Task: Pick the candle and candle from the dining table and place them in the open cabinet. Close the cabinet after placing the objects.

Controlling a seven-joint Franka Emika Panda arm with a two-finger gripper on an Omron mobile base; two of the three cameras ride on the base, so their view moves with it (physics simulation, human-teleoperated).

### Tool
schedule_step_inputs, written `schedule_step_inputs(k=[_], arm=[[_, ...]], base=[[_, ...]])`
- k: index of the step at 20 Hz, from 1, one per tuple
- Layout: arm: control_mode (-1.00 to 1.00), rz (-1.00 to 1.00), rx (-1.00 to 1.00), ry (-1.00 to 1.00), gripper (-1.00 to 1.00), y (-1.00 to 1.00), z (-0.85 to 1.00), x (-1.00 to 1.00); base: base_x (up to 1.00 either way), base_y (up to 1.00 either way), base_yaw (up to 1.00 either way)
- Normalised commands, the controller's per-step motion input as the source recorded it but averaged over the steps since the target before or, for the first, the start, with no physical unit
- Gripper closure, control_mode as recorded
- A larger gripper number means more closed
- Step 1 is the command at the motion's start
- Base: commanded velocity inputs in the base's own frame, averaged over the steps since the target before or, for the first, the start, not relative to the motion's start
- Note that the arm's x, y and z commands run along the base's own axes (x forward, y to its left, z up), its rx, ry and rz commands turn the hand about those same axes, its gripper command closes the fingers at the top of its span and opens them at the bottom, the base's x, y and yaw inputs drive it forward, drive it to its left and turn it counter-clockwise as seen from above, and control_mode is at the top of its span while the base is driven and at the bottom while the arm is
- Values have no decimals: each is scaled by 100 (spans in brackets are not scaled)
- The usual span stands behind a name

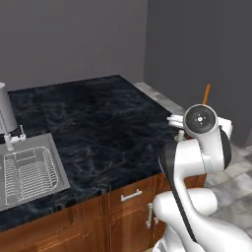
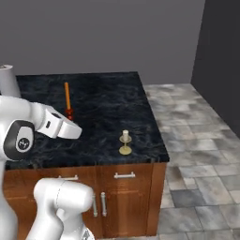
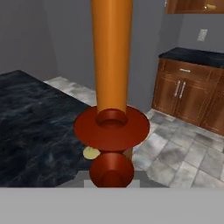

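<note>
Gripping orange candle [image 3: 111, 57] by its holder | end effector [image 2: 69, 123] closed | upright above dining table [image 2: 103, 101]

The middle of the dining table [image 2: 108, 101] lies bare and passable, while the orange candle [image 2: 67, 96] is held upright above the table, the short cream candle [image 2: 125, 142] stands near the front right corner, and the sink [image 1: 29, 170] fills the far left end.
</note>
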Motion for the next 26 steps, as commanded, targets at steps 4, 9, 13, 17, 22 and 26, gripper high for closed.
schedule_step_inputs(k=[4, 9, 13, 17, 22, 26], arm=[[100, 0, 0, 0, 100, 0, 0, 0], [100, 0, 0, 0, 100, 0, 0, 0], [100, 0, 0, 0, 100, 0, 0, 0], [100, 0, 0, 0, 100, 0, 0, 0], [100, 0, 0, 0, 100, 0, 0, 0], [100, 0, 0, 0, 100, 0, 0, 0]], base=[[-41, 0, -50], [-37, -4, -50], [-31, -4, -49], [-21, -4, -47], [7, -21, -37], [52, -17, -31]])
